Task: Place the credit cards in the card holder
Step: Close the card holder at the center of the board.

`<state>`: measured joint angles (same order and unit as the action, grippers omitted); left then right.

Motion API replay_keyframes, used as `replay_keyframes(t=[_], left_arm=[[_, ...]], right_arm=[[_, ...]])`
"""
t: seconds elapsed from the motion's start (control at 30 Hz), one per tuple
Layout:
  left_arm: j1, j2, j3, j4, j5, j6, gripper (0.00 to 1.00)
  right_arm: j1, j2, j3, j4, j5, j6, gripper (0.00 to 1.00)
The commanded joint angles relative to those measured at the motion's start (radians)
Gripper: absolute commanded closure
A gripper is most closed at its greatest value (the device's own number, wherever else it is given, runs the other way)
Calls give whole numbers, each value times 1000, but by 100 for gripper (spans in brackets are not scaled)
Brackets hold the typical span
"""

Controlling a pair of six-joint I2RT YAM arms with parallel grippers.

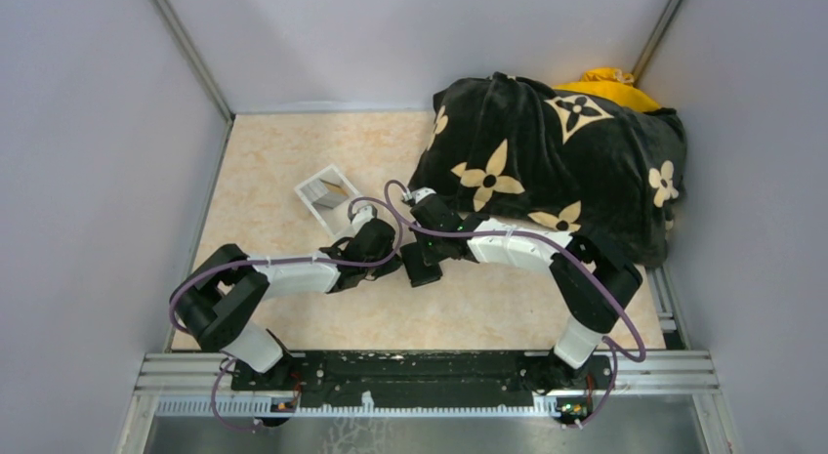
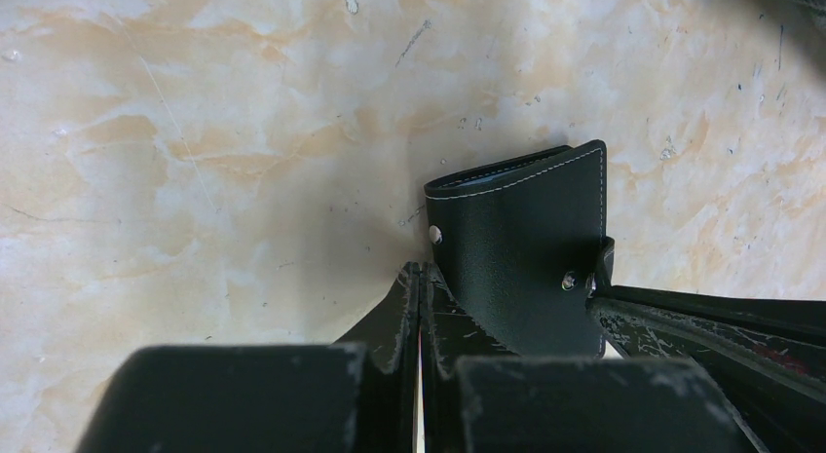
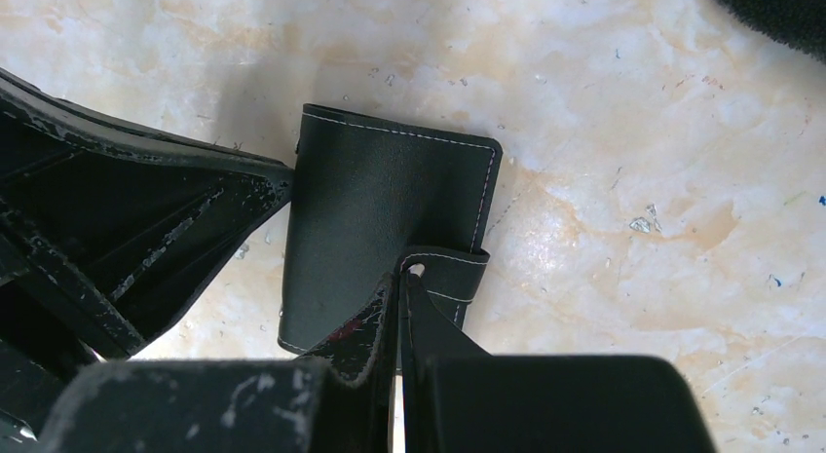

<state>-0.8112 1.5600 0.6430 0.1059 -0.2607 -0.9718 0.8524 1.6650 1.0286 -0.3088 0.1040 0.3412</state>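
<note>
Marbled tabletop [image 1: 273, 151]: one card holder [image 3: 380, 200]; right pincer [image 3: 401, 278] pinching its strap [image 3: 450, 273]; left pincer [image 2: 419, 278] clenched alongside.

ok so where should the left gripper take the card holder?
Probably the long edge opposite the snap strap, approached low from the robot's left. The card holder looks closed and tilted up from the table, so only edges offer a bite. The right gripper is shut on the strap; the left gripper sits shut beside that edge.

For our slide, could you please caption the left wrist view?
Left gripper shut beside the black card holder, right gripper touching its edge.
</note>
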Motion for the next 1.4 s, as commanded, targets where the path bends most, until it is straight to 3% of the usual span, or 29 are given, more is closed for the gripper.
replay_keyframes(t=[0.0, 1.37], left_arm=[[4, 51, -34, -114, 12, 28, 100], [6, 52, -25, -117, 13, 33, 100]], right_arm=[[-7, -35, 37, 15, 6, 2, 100], [-3, 49, 32, -3, -21, -11, 100]])
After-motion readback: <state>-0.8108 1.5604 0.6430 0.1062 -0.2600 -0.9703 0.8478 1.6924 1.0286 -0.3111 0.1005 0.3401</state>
